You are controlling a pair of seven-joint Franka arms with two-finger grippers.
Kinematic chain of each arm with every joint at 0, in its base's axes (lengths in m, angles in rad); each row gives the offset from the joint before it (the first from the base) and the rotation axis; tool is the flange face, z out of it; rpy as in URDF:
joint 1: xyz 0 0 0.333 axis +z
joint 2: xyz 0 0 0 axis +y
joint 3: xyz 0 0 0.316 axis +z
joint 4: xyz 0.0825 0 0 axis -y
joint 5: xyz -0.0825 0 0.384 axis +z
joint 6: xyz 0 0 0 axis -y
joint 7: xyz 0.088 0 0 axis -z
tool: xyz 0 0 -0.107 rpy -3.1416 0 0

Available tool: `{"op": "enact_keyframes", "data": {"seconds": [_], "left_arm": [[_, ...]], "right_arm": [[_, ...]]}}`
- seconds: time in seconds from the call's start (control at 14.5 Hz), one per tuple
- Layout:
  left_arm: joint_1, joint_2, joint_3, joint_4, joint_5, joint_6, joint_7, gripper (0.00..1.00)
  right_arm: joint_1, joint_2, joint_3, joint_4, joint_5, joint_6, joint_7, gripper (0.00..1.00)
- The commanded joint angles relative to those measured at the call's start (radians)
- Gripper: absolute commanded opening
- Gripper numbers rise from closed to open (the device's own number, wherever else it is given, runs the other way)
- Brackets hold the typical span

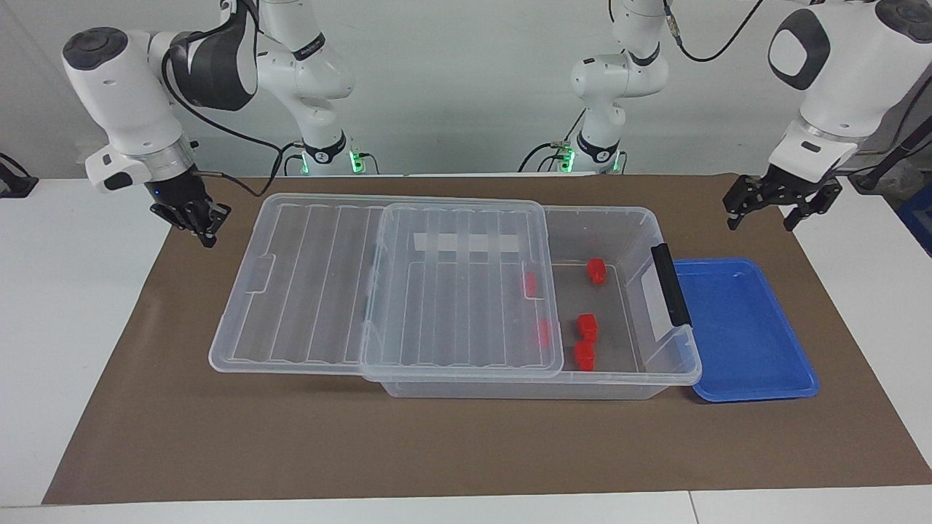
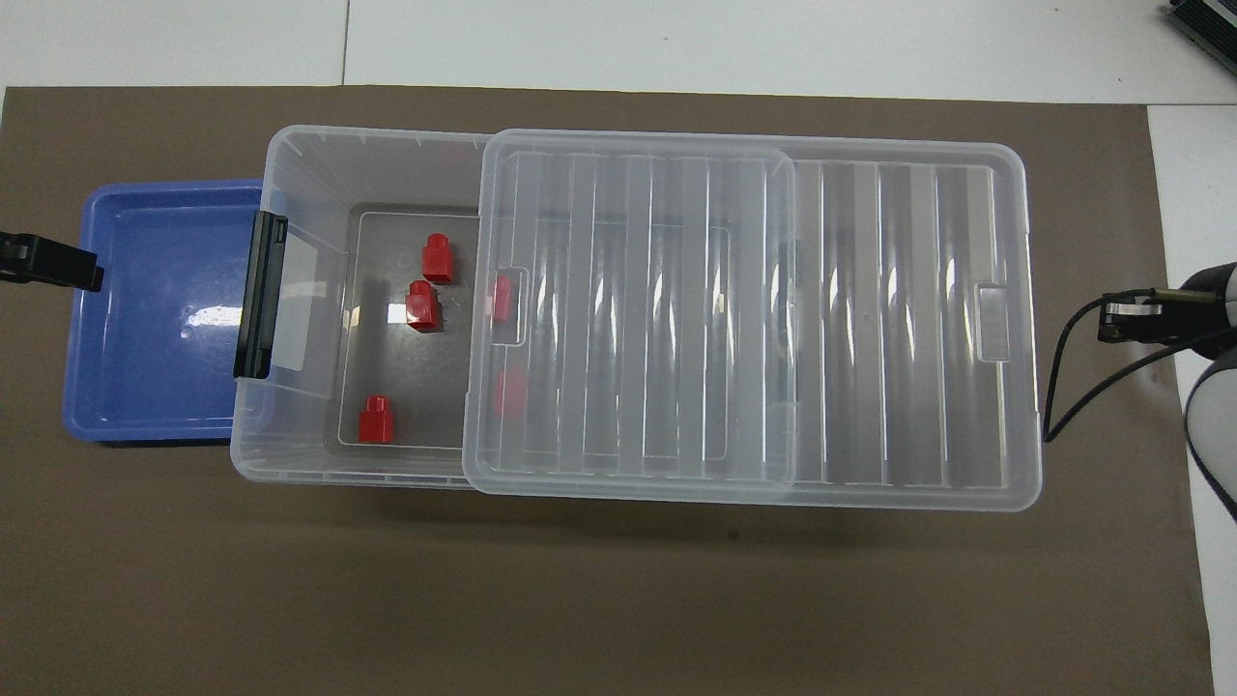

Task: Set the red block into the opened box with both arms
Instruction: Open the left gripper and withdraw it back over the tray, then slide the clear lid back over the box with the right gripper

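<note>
The clear box (image 1: 510, 389) (image 2: 309, 174) lies on the brown mat. Its ribbed lid (image 1: 328, 284) (image 2: 870, 319) is slid toward the right arm's end, so the end by the black latch bar (image 1: 670, 284) is uncovered. Three red blocks (image 1: 587, 327) (image 2: 422, 304) lie on the bare floor of the box, and two more show through the lid (image 1: 542, 332). My left gripper (image 1: 760, 218) hangs open and empty over the mat, by the blue tray's outer end. My right gripper (image 1: 207, 234) is shut, holding nothing, over the mat's edge off the lid's end.
A shallow blue tray (image 1: 735, 327) (image 2: 155, 319) sits against the latch end of the box, with nothing in it. White tabletop borders the mat at both ends.
</note>
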Motion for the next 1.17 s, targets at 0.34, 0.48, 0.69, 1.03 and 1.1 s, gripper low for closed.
{"op": "enact_keyframes", "data": {"seconds": [0.34,0.48,0.69,1.03,1.1], "left_arm": [[-0.009,-0.043,-0.02,-0.072,0.006,0.038,0.008,1.0],[-0.012,-0.055,-0.02,-0.071,0.002,0.054,0.012,1.0],[-0.015,-0.079,-0.023,-0.074,0.001,-0.001,0.003,1.0],[-0.044,-0.11,-0.026,-0.12,-0.004,0.002,-0.059,1.0],[-0.073,-0.119,-0.025,-0.133,-0.004,0.011,-0.081,1.0]], "right_arm": [[0.001,-0.014,0.005,-0.133,0.038,0.148,-0.016,0.0],[0.006,-0.014,0.006,-0.144,0.038,0.159,-0.016,0.0],[0.054,-0.015,0.006,-0.149,0.044,0.157,-0.016,0.0],[0.137,-0.015,0.006,-0.152,0.065,0.156,-0.012,0.0],[0.151,-0.015,0.006,-0.153,0.065,0.154,-0.012,0.0]]}}
